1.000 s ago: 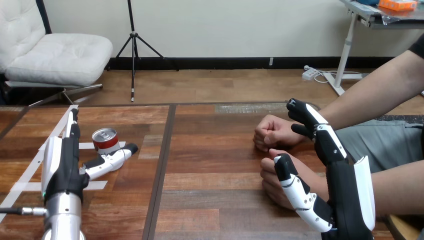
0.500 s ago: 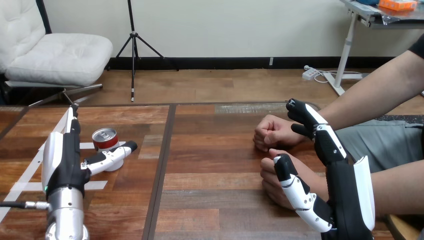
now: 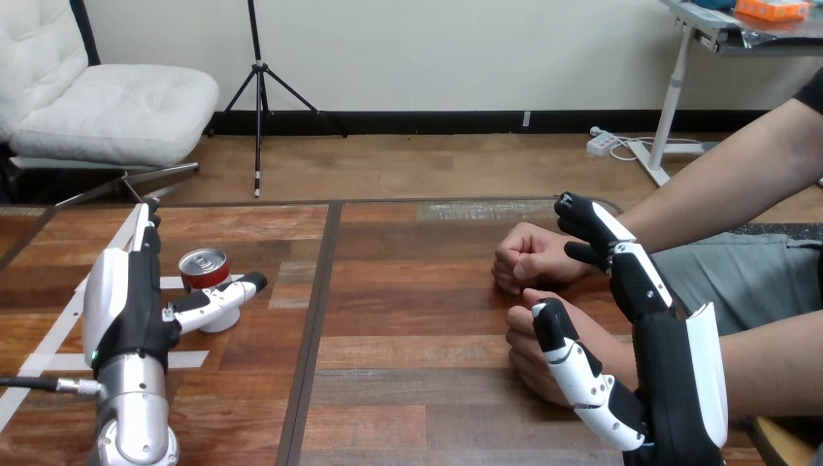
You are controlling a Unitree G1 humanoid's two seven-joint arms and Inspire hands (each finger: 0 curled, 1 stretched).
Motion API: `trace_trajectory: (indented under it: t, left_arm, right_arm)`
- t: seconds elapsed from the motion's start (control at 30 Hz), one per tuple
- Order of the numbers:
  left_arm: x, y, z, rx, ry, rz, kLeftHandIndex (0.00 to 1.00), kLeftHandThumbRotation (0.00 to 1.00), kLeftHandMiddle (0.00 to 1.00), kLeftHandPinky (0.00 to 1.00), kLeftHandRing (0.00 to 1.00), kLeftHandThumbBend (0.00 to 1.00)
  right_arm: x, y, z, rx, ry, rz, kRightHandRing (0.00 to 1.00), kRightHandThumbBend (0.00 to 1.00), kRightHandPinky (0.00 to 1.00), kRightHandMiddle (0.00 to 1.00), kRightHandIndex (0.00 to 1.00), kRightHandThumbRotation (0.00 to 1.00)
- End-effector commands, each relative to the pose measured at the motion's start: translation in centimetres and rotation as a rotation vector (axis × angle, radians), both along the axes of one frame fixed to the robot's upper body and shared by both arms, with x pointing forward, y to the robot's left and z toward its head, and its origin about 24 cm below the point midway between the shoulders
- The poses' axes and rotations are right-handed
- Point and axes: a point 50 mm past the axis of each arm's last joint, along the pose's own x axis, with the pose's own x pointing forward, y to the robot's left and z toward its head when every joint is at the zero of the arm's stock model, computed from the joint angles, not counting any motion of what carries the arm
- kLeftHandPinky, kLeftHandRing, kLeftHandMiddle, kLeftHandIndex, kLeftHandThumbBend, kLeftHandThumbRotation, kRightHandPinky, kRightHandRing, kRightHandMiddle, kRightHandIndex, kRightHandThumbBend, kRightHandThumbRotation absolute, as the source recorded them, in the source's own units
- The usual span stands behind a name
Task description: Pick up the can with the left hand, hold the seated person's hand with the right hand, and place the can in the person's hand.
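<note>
One can [image 3: 202, 269], red with a silver top, stands upright on the left part of the single desk [image 3: 408, 320], among strips of white tape [image 3: 50, 335]. Two robot hands are in play. The left hand [image 3: 124, 309] sits just beside the can with its fingers straight and pointing away along the can's left side, while its thumb reaches across in front of the can's base; it is released, not closed on the can. Two hands of the person rest on the desk at the right, both balled into fists: the farther hand [image 3: 529, 254] and the nearer hand [image 3: 522, 357]. The right hand [image 3: 670, 374] is between the person's arms, relaxed and unclenched, its fingers stretched toward the farther wrist and its thumb lying over the nearer hand; no curl round either shows.
</note>
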Motion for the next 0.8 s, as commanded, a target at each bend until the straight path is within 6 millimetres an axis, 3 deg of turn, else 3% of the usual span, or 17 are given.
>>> trace_trajectory:
  t: [0.0,0.77]
  left_arm:
    - [2.4,-0.3,2.8,0.066,-0.085,-0.035,0.97,0.25,0.95,0.84,0.92,0.83]
    - [3.9,-0.4,2.6,0.088,-0.043,-0.043,0.96,0.28,0.94,0.82,0.92,0.83]
  right_arm:
    - [0.9,0.1,1.5,0.006,-0.086,-0.004,0.84,0.51,0.78,0.86,0.85,0.66]
    - [0.7,0.0,1.5,0.003,-0.085,-0.004,0.84,0.49,0.77,0.85,0.85,0.64]
